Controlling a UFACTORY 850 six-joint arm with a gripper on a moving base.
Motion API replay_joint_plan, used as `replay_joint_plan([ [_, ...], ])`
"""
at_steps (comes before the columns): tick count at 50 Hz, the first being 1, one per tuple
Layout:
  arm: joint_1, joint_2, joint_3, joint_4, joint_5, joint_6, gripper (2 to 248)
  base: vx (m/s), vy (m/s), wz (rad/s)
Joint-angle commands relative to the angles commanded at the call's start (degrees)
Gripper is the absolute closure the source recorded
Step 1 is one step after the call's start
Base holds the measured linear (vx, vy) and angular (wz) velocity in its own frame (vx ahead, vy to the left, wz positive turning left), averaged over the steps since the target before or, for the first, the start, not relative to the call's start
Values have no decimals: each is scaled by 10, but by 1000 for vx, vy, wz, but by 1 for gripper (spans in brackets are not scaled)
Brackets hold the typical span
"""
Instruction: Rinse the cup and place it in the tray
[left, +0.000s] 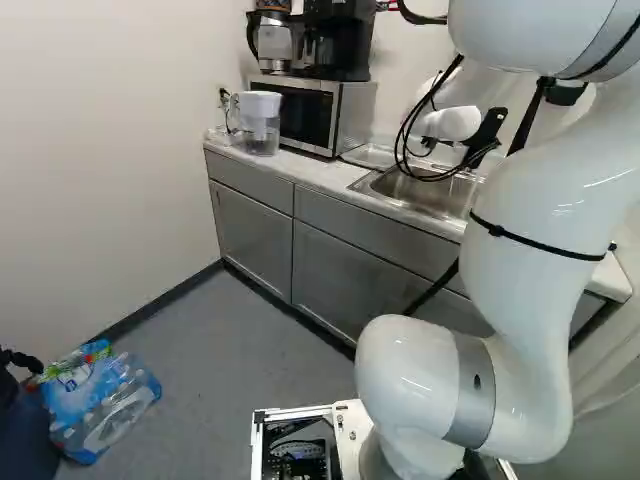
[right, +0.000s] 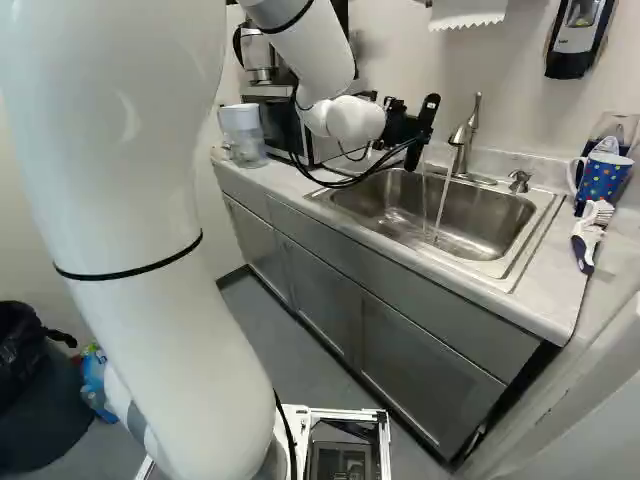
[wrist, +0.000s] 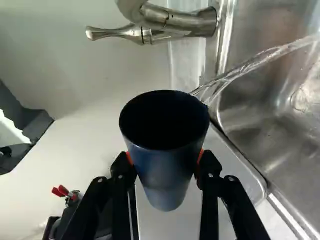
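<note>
Sink lies beside the gripper, water running. Cup grasped between both fingers; rinsing appears under way, placement in tray outstanding.

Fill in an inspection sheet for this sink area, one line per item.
Surface: pale worktop with a metal sink set in; dampness cannot be told.
Job's things: dark blue cup; tap running into the sink.
Clutter: patterned mug and brush beyond the sink.
Gripper: shut on the cup, one finger each side.
Cables: black loops hanging by the arm.
Surroundings: bottle pack on the floor.
</note>
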Motion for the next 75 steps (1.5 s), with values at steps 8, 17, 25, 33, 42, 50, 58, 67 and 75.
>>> replay_joint_plan([
  [8,0,0,0,0,0,0,125,0,0,0],
  [17,0,0,0,0,0,0,125,0,0,0],
  [25,0,0,0,0,0,0,125,0,0,0],
  [33,0,0,0,0,0,0,125,0,0,0],
  [42,0,0,0,0,0,0,125,0,0,0],
  [50,0,0,0,0,0,-3,125,0,0,0],
  [58,0,0,0,0,0,-39,125,0,0,0],
  [67,0,0,0,0,0,-91,125,0,0,0],
  [75,0,0,0,0,0,-139,125,0,0,0],
])
